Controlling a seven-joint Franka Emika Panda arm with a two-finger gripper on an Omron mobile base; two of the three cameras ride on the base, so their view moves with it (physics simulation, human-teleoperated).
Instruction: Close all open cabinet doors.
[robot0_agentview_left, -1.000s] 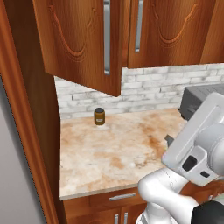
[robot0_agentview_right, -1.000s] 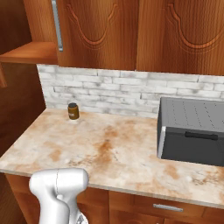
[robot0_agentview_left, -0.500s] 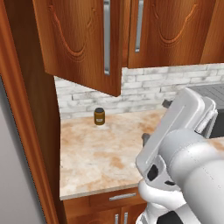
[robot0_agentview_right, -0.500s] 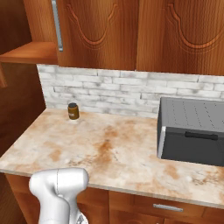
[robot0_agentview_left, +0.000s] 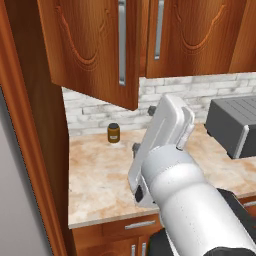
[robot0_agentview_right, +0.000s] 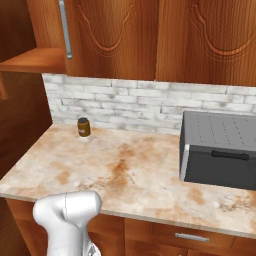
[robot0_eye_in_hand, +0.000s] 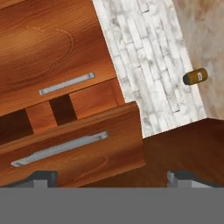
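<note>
- The open cabinet door (robot0_agentview_left: 92, 50) hangs on the wall over the desk's back left corner, swung out toward the camera in the left base view so its lower edge stands forward of the brick wall; its long silver bar handle (robot0_agentview_left: 122, 42) runs upright near its right edge
- Just to its right the next cabinet door (robot0_agentview_left: 192, 35) lies flat and shut against the cabinet front, with its own bar handle (robot0_agentview_left: 159, 29)
- In the hand view, which is rolled on its side, the open door (robot0_eye_in_hand: 72, 151) stands out from the shut one (robot0_eye_in_hand: 52, 52), and a dark gap between them shows the cabinet's inside
- The fingers (robot0_eye_in_hand: 113, 179) are spread wide with nothing between them; the 2 tips sit at the bottom of the hand view, apart from the open door's face
- The marble desk (robot0_agentview_right: 125, 170) carries a small brown jar with a dark lid (robot0_agentview_right: 83, 127) near its back left corner, close to the brick wall (robot0_agentview_right: 135, 105)
- A grey box appliance (robot0_agentview_right: 220, 150) with a dark front handle stands at the back right of the desk, well apart from the jar
- The white arm (robot0_agentview_left: 170, 165) reaches up over the desk's front edge toward the 2 doors
</note>
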